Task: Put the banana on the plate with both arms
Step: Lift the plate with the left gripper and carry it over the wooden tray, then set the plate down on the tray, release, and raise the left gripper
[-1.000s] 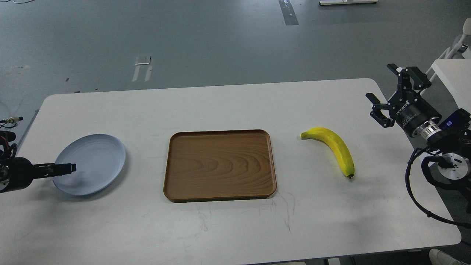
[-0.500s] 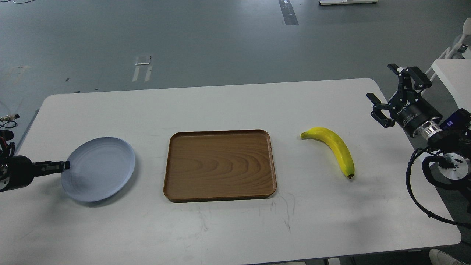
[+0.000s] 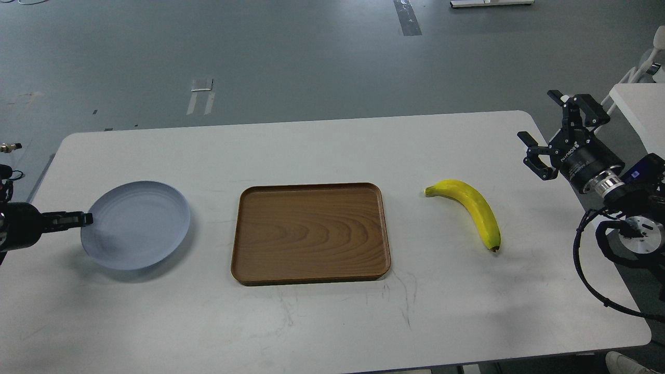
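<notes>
The pale blue-grey plate [image 3: 136, 224] is at the table's left, its shadow spread below it, so it looks lifted slightly. My left gripper [image 3: 85, 219] comes in from the left edge and is shut on the plate's left rim. The yellow banana [image 3: 474, 208] lies on the table right of the tray, greenish stem toward the tray, dark tip toward the front. My right gripper [image 3: 538, 116] is open and empty above the table's right edge, well to the right of the banana and behind it.
A rectangular brown wooden tray [image 3: 310, 275] lies in the middle of the white table [image 3: 332, 145], between plate and banana. Cables of the right arm [image 3: 597, 280] hang over the table's right edge. Another white table [image 3: 641, 106] stands at far right.
The plate has moved with my left gripper, a little upward and only slightly across the table. The right arm and the banana have not moved.
</notes>
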